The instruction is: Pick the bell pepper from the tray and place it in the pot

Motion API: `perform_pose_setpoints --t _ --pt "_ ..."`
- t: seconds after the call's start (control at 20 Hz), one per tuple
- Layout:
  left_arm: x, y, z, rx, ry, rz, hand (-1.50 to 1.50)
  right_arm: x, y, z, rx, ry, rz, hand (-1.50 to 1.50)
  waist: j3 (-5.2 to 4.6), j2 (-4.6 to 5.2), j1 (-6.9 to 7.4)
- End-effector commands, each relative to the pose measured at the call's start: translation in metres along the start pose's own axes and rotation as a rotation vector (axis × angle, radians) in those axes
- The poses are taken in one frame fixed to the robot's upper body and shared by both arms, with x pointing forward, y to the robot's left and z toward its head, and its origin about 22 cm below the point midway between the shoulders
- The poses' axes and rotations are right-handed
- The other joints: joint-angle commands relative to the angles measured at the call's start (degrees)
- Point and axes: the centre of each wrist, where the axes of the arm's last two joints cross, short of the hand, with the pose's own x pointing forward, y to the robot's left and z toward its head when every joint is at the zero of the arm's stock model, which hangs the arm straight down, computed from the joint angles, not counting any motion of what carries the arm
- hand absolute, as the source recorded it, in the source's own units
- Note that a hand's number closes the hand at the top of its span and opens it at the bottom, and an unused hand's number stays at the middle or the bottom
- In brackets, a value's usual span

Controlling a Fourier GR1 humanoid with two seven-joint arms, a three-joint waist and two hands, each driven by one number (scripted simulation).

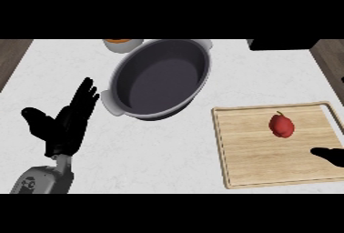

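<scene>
A red bell pepper lies on the wooden tray at the right of the counter. The dark grey pot stands left of the tray, further back, and holds nothing that I can see. My left hand rests open at the left, fingers up, beside the pot's near handle. Only a small black part of my right hand shows at the right edge, over the tray and just nearer than the pepper, not touching it. Most of its fingers are out of view.
A small bowl with orange contents sits at the back, just left of the pot's far rim. A dark object lies at the back right. Dark wood borders the white counter on both sides.
</scene>
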Motion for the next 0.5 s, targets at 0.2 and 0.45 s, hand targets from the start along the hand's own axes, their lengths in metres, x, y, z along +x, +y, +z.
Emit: perform_pose_setpoints --t 0.2,0.45 --pt "0.011 -0.005 0.011 -0.012 0.01 -0.001 0.0 0.073 -0.049 -0.002 0.229 0.149 0.263 -1.5 -0.05 0.23 0.94" --pt "0.019 -0.015 0.005 -0.031 -0.02 -0.005 0.0 0.094 -0.059 -0.01 0.325 0.322 0.292 -1.5 0.07 0.71 1.76"
